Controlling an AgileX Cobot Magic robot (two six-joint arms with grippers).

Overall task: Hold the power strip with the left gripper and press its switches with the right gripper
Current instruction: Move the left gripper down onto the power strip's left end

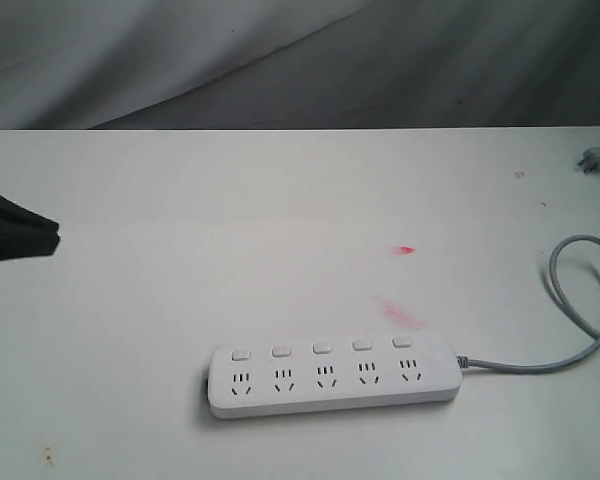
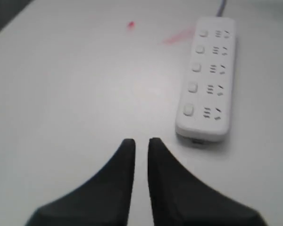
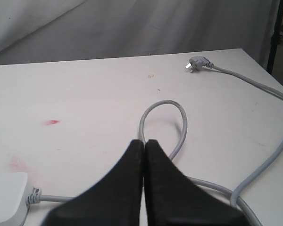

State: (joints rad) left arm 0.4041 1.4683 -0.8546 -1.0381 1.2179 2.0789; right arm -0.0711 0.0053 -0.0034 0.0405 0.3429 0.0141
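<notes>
The white power strip (image 1: 330, 380) lies flat near the table's front edge, its five switches (image 1: 322, 348) in a row above the sockets. Its grey cord (image 1: 580, 300) leaves the right end and loops back. My left gripper (image 1: 55, 238) pokes in at the far left, well away from the strip. In the left wrist view the left gripper (image 2: 141, 141) is open by a narrow gap with nothing in it, and the strip (image 2: 206, 80) with its switches (image 2: 196, 67) lies ahead and to one side. My right gripper (image 3: 144, 141) is shut and empty above the cord loop (image 3: 179, 122); the strip's end (image 3: 7, 195) shows nearby.
The small grey plug (image 1: 597, 160) rests at the table's far right, and the right wrist view shows the plug (image 3: 197, 63) too. Red smears (image 1: 407, 249) mark the white table (image 1: 180, 250) behind the strip. A grey cloth backdrop hangs beyond the table's far edge.
</notes>
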